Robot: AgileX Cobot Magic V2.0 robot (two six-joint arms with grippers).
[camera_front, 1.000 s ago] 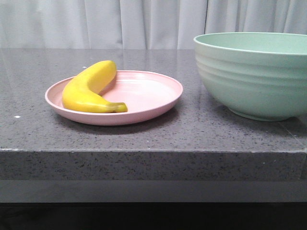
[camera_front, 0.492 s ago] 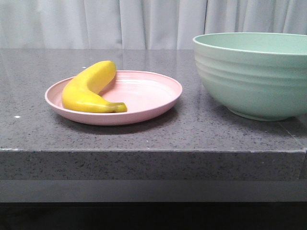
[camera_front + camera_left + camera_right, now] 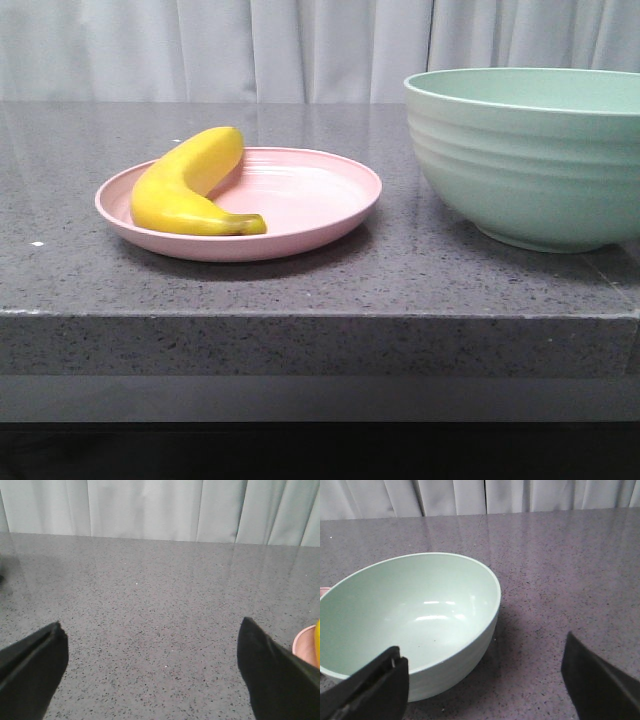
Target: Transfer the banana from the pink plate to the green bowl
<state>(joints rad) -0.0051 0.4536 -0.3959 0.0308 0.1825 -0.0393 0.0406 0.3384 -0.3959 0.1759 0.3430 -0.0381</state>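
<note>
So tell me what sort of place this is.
Probably a staged test bench, not a home kitchen: a grey speckled stone-like counter, a plain pale curtain behind, and only a banana on a pink plate and a green bowl.
</note>
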